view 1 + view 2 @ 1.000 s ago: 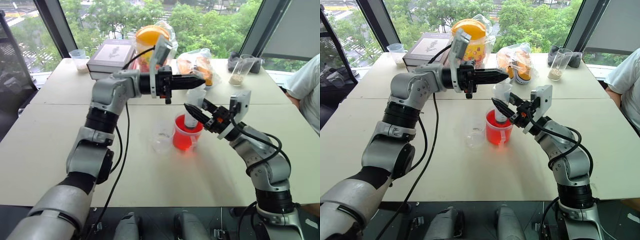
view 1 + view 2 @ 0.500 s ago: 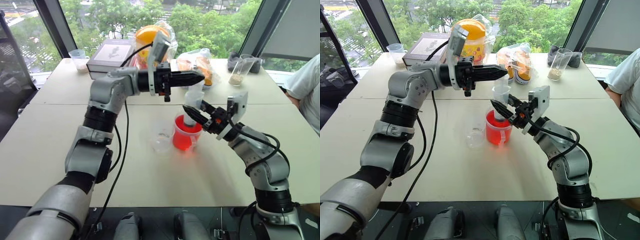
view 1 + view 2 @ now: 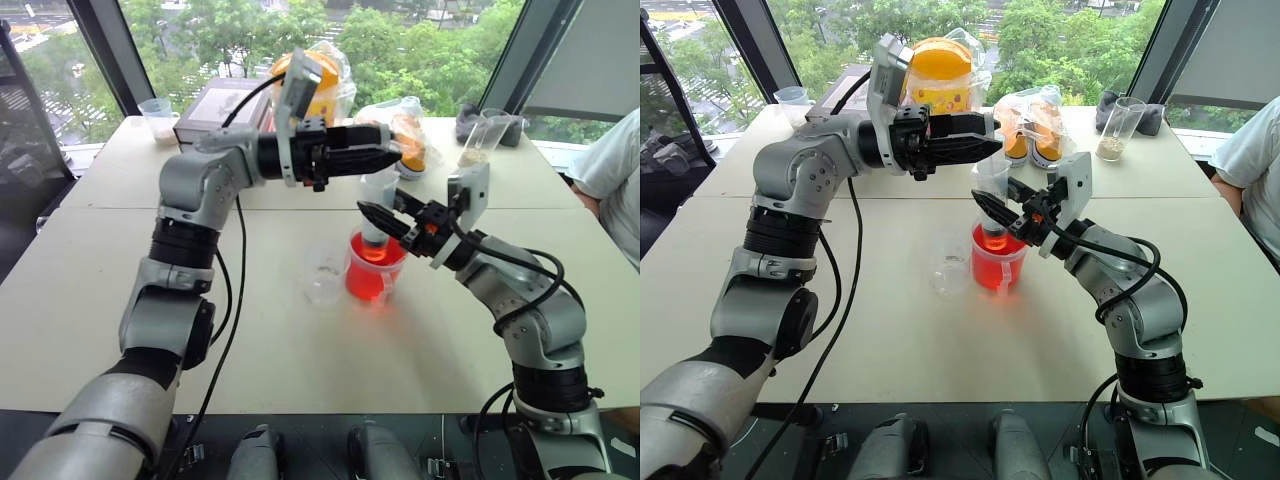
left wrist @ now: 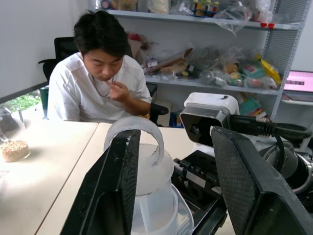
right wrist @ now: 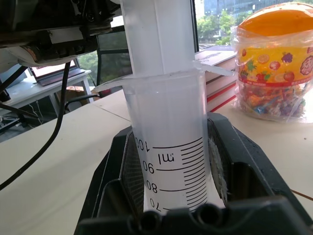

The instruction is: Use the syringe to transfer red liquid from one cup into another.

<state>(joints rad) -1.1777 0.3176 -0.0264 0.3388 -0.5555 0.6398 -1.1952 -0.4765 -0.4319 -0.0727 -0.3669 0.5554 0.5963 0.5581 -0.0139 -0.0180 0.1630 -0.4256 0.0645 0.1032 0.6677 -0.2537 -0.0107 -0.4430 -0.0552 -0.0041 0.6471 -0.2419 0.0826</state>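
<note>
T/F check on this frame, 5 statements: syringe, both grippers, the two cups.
1. The right gripper is shut on the syringe barrel. True.
2. The syringe stands upright over the red cup. True.
3. The left gripper is clamped shut on the plunger top. False: its fingers stand apart on either side of the plunger top.
4. The small clear cup is full of red liquid. False: it looks colourless.
5. The small clear cup stands on the red cup's right. False: it stands on its left, on the table.
</note>
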